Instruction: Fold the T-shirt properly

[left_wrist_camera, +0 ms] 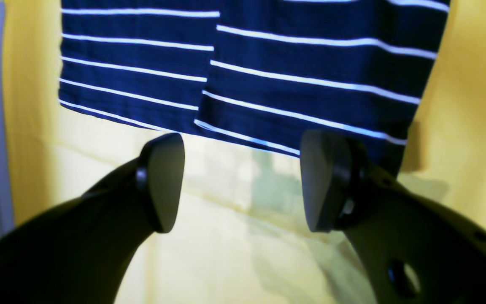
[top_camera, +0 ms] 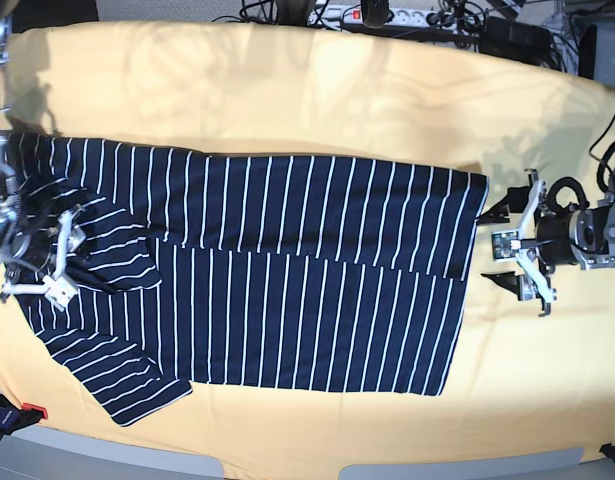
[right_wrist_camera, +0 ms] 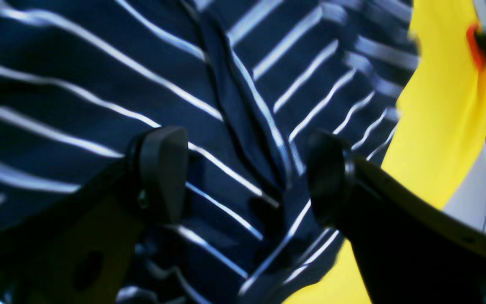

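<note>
Your items, near to far:

- T-shirt [top_camera: 287,270]: navy, thin white stripes, lying across the middle of the yellow cloth [top_camera: 317,90], one long side folded in so its edge runs along the shirt's length. No brand or writing you can read.
- Right gripper [right_wrist_camera: 245,177]: jaws spread, over rumpled fabric at the sleeve end, pinching nothing.
- Left gripper [left_wrist_camera: 241,181]: jaws spread, empty, just off the hem end, over bare cloth.
- Cables and power strip [top_camera: 387,14]: beyond the far edge.

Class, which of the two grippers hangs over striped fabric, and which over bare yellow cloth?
The right gripper hangs over the T-shirt; the left gripper sits beyond its hem, over the yellow cloth.
</note>
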{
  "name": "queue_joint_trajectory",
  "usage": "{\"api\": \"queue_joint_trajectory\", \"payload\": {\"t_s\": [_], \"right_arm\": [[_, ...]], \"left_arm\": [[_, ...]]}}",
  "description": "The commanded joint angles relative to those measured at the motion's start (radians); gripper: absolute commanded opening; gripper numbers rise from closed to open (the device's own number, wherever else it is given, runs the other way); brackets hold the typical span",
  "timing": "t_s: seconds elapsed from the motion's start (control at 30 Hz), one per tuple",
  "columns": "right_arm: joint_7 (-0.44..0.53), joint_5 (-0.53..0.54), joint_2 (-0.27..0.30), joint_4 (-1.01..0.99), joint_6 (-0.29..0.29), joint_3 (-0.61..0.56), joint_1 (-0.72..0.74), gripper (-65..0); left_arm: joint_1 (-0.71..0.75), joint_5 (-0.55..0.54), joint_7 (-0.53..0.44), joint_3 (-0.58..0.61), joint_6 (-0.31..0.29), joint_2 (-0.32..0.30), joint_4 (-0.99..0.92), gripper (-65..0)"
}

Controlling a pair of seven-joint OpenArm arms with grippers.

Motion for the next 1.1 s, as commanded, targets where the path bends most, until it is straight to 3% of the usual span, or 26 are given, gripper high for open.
{"api": "queue_joint_trajectory", "payload": {"t_s": [0.0,0.03,0.13,0.33,0.43,0.73,0.87,1.07], "right_arm": [[0.005,0.063,0.047,0.052,0.024,0.013,0.019,-20.0],[-0.018,0.124,0.074,0.092,0.048,0.013,0.012,-20.0],[-0.114,0.264,0.147,0.218,0.048,0.017,-0.031,-20.1],[-0.237,0.396,0.218,0.357,0.048,0.122,-0.169,-20.1],[-0.240,0.474,0.210,0.364,0.048,0.255,-0.252,-20.2],[-0.267,0.575,0.130,0.364,0.048,0.638,-0.467,-20.2],[-0.289,0.575,0.098,0.364,0.048,0.720,-0.545,-20.2],[-0.291,0.574,0.073,0.364,0.048,0.740,-0.622,-20.2]], "left_arm": [[-0.018,-0.012,-0.021,-0.014,0.009,-0.027,0.024,-21.9],[-0.014,-0.023,-0.020,-0.014,0.009,-0.032,0.037,-21.9],[0.026,-0.032,-0.016,-0.014,0.009,-0.056,0.093,-21.9],[0.169,0.097,-0.018,-0.014,0.009,-0.076,0.168,-21.9],[0.210,0.156,-0.021,-0.014,0.009,-0.076,0.170,-21.9],[0.264,0.269,-0.059,-0.014,0.009,-0.068,0.169,-21.9],[0.264,0.325,-0.122,-0.014,0.017,-0.045,0.144,-21.9],[0.243,0.362,-0.134,-0.014,0.037,0.026,0.055,-21.9]]}}
